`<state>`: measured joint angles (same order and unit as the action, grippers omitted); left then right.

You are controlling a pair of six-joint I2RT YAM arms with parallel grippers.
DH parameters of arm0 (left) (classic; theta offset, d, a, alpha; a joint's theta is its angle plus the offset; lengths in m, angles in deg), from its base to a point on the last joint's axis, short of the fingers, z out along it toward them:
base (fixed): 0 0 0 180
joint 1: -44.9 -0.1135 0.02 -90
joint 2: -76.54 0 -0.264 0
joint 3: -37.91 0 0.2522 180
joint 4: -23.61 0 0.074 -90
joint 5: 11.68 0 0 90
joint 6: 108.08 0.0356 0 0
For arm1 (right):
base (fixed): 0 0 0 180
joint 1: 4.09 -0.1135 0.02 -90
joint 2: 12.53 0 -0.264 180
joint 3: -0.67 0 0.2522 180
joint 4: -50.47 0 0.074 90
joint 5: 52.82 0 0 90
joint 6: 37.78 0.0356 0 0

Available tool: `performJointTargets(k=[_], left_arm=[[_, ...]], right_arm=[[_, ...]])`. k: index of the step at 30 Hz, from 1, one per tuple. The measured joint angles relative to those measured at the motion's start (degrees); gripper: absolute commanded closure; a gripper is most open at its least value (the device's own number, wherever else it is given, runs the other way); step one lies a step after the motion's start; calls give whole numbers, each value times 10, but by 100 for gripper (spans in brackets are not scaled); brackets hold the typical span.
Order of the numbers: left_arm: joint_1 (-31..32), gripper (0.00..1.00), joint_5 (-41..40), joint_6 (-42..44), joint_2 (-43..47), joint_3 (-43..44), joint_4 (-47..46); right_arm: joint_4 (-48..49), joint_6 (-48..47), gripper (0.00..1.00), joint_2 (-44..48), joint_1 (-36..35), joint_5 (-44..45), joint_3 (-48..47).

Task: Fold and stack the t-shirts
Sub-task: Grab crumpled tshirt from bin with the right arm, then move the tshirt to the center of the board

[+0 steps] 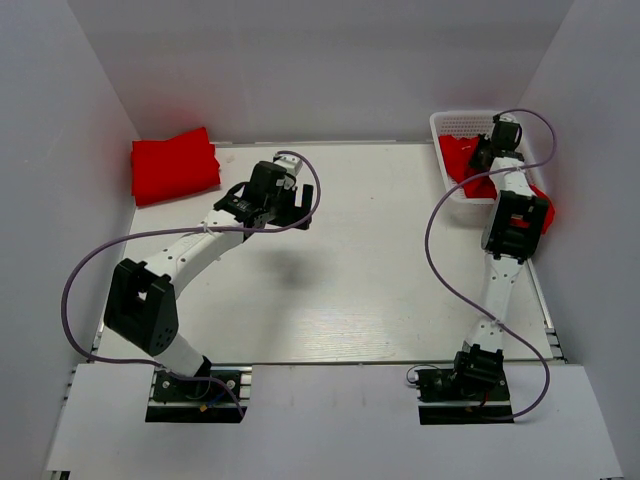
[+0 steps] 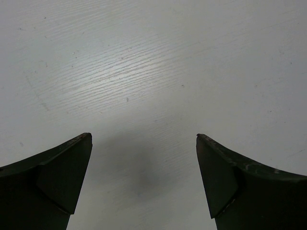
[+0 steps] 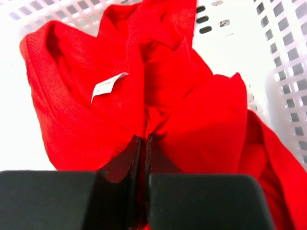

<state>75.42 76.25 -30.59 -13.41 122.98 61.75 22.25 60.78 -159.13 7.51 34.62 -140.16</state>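
Now the right hand (image 3: 145,143) is clenched on a pinched ridge of the crumpled t-shirt (image 3: 201,120), which lies heaped in the white mesh basket (image 3: 283,57) at the far right corner of the tabletop (image 1: 370,270). Its two dark fingers meet with red cloth squeezed between them, so the grip looks made, though only on a thin fold. Part of the shirt appears to spill over the basket's near right edge. A folded t-shirt (image 1: 175,167) lies at the far left corner, well apart from all this, and I take it as the start of the stack.

The step in hand, as I judge it, is drawing the spilled part of this shirt back into the basket. To do it well, lift straight up first, slowly, until the spilled cloth clears the basket's edge. A sideways pull too early could drag the light basket along or snag fabric on the mesh. The pinch sits in the middle of the heap, close to the white label (image 3: 109,85), so the shirt will likely stay bunched and need spreading flat before any fold. The left hand (image 2: 144,139) hovers released, fingers wide apart, over bare tabletop left of centre, holding nothing. Watch that the thin pinch does not slip.
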Motion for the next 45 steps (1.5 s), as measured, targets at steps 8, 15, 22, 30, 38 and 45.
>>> performJointTargets(k=[8, 15, 22, 30, 38, 45], left_arm=[[0, 0, 0, 7, 5, -3, -15], [0, 0, 18, 11, 32, -20, -46], [-3, 0, 21, -6, 35, -33, -46], [-4, 0, -12, -44, 60, -61, -19], [-4, 0, -65, -71, 114, -80, 4], [-4, 0, -125, -97, 130, -59, 66]], right_arm=[[29, 11, 100, 91, 2, -30, 69], [70, 27, 100, 223, 3, -76, 69], [80, 35, 100, 357, 3, -151, 68], [80, 66, 100, 443, -4, -254, 21], [210, 199, 100, 481, -25, -359, -13], [336, 315, 100, 482, -89, -456, -14]])
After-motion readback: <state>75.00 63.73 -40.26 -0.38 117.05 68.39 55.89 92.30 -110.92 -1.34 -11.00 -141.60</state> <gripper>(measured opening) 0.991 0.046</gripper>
